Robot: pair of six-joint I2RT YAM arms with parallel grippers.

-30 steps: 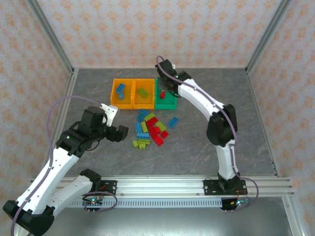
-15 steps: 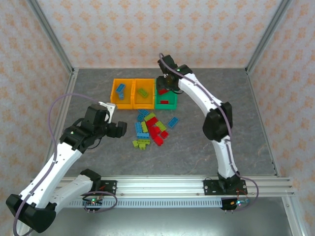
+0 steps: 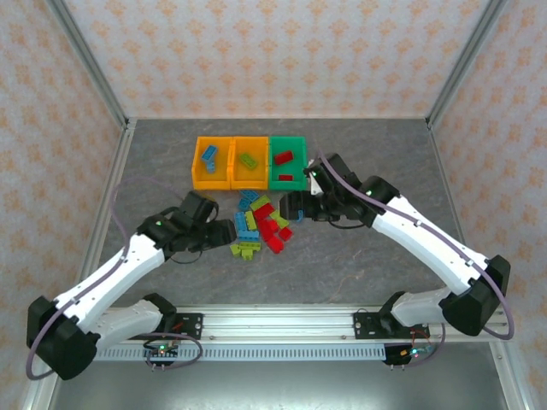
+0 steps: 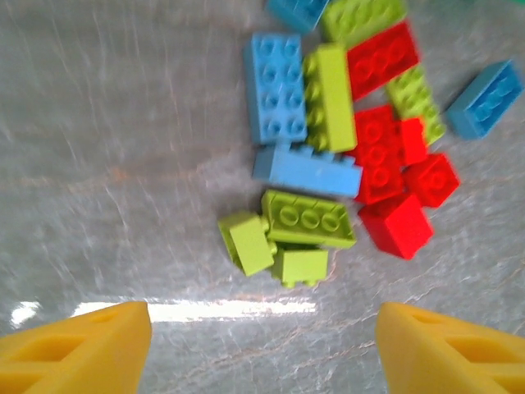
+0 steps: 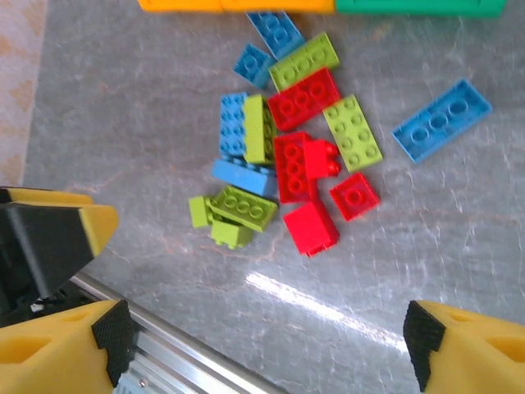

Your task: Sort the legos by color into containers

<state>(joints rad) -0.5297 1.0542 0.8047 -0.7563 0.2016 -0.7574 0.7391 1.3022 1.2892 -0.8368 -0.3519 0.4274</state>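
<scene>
The legos (image 3: 259,226) lie in a loose pile of blue, lime and red bricks in front of the containers. The left orange bin (image 3: 195,164) holds blue bricks, the middle orange bin (image 3: 250,182) a lime one, the green bin (image 3: 288,183) two red ones. My left gripper (image 3: 224,232) is open at the pile's left edge. In the left wrist view it (image 4: 262,345) stands just short of the lime bricks (image 4: 291,238). My right gripper (image 3: 291,205) hangs open over the pile's right side. Between its fingertips (image 5: 262,345) there is bare table.
A lone blue brick (image 5: 441,120) lies right of the pile. An aluminium rail (image 3: 282,323) runs along the near table edge, and patterned walls close in the other three sides. Grey table surface lies free right of the pile and toward the rail.
The right gripper let a red brick go into the green bin, opened, and swung back up over the pile. The left arm reached rightward to the pile's left edge.
</scene>
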